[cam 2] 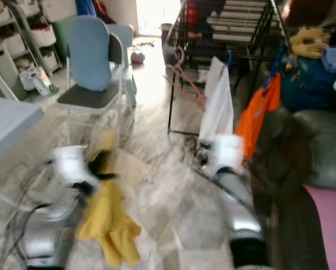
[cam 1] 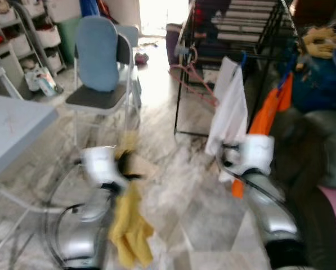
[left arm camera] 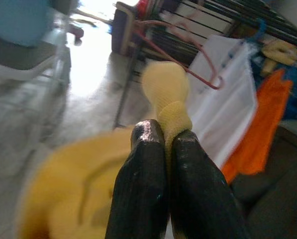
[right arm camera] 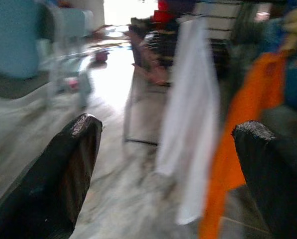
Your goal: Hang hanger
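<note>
My left gripper [cam 1: 125,164] is low on the left, shut on a yellow cloth [cam 1: 131,230] that hangs below it. In the left wrist view the black fingers [left arm camera: 143,164] pinch a fold of the cloth [left arm camera: 165,87]. An empty pink hanger [cam 1: 191,76] hangs on the black drying rack [cam 1: 241,25] ahead. Beside it on the rack hang a white garment [cam 1: 231,107] and an orange one [cam 1: 274,107]. My right gripper [cam 1: 228,154] is open and empty, just in front of the white garment [right arm camera: 190,99]. The views are blurred.
A folding chair [cam 1: 103,62] with a blue back stands ahead on the left. A grey table [cam 1: 10,126] juts in at the left edge. A dark sofa [cam 1: 325,146] with piled things lines the right. Shelves [cam 1: 21,39] stand at the far left.
</note>
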{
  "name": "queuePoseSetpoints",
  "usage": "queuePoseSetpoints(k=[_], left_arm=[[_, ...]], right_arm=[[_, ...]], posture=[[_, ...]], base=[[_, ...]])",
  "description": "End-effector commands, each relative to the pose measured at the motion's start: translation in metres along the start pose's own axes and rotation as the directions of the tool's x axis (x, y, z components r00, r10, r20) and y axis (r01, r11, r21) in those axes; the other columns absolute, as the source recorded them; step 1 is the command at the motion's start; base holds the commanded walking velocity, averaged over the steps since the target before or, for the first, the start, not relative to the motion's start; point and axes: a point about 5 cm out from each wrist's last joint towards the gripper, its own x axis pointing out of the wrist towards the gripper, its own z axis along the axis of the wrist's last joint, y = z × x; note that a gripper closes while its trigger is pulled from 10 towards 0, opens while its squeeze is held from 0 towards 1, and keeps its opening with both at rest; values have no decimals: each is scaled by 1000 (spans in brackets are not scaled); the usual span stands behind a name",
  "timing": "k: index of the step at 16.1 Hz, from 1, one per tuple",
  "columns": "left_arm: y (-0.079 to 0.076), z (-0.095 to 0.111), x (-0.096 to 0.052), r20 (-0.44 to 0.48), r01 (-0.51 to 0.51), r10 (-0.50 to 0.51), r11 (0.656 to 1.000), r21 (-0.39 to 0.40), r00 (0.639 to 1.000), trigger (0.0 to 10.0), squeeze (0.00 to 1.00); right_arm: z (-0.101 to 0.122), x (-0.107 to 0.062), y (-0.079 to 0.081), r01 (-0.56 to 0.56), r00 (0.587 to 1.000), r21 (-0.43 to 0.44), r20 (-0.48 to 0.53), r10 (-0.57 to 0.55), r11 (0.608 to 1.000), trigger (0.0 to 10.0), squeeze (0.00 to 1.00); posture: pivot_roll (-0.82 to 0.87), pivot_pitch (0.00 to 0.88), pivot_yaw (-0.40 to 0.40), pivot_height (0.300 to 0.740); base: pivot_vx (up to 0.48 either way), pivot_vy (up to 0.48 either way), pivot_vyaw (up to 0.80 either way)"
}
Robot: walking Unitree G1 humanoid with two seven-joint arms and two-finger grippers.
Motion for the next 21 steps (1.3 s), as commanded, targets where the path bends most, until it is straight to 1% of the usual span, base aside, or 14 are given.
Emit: queuePoseSetpoints(k=[1, 5, 7, 9, 13, 14, 15, 16, 18, 19, 20, 21], left_arm=[[8, 10, -1, 32, -14, 14, 1000, 17, 999, 10000, 0], [8, 6, -1, 9, -26, 25, 1000, 13, 1000, 10000, 0], [5, 0, -1, -33, -32, 33, 999, 24, 999, 10000, 0], [3, 0, -1, -29, -25, 25, 1000, 15, 999, 10000, 0], [3, 1, 0, -24, -29, 29, 1000, 6, 999, 10000, 0], [3, 3, 0, -12, -29, 29, 999, 18, 1000, 10000, 0], [3, 3, 0, -9, -39, 40, 998, 50, 999, 10000, 0], [4, 2, 0, -11, -39, 39, 998, 55, 999, 10000, 0], [5, -1, -1, -26, -14, 17, 995, 101, 1000, 10000, 0], [5, 1, 1, -32, 33, -28, 988, 151, 999, 10000, 0], [7, 2, 3, -36, 42, -36, 984, 172, 999, 10000, 0], [13, 7, 8, -34, 37, -32, 983, 181, 999, 10000, 0]], right_arm=[[9, 3, 14, -38, 999, 9, 34, 38, 999, 10000, 0], [8, 3, 14, -38, 999, 6, 33, 38, 999, 10000, 0], [8, 3, 13, -38, 999, 5, 32, 38, 999, 10000, 0], [8, 3, 14, -41, 999, 5, 31, 41, 999, 10000, 0], [7, 3, 14, -44, 999, 2, 31, 44, 999, 10000, 0], [7, 3, 14, -45, 999, 3, 31, 45, 999, 10000, 0], [6, 2, 14, -47, 998, 1, 28, 47, 999, 10000, 0], [5, 1, 14, -48, 999, 0, 26, 48, 999, 10000, 0], [2, -2, 12, -47, 999, -3, 19, 47, 999, 10000, 0], [1, -2, 12, -46, 999, -3, 15, 46, 999, 10000, 0], [1, -2, 13, -45, 999, -1, 13, 45, 999, 10000, 0], [0, -1, 15, -46, 999, 2, 10, 46, 999, 10000, 0]], posture=[[-54, 0, -7, 740], [-54, 0, -9, 740], [-54, 0, -9, 740], [-51, 0, -12, 740], [-51, 0, -14, 740], [-51, 0, -14, 740], [-53, 0, -15, 740], [-54, 0, -15, 740], [-54, 0, -15, 740], [-56, 0, -11, 740], [-55, 0, -10, 740], [-56, 0, -7, 740]], base=[[285, 386, -800], [194, 414, -800], [0, 0, -466], [0, 0, 0], [0, 0, 0], [0, 0, 0], [0, 0, 0], [0, 0, 0], [0, 0, 0], [0, 0, 0], [0, 0, 0], [0, 0, -800]])
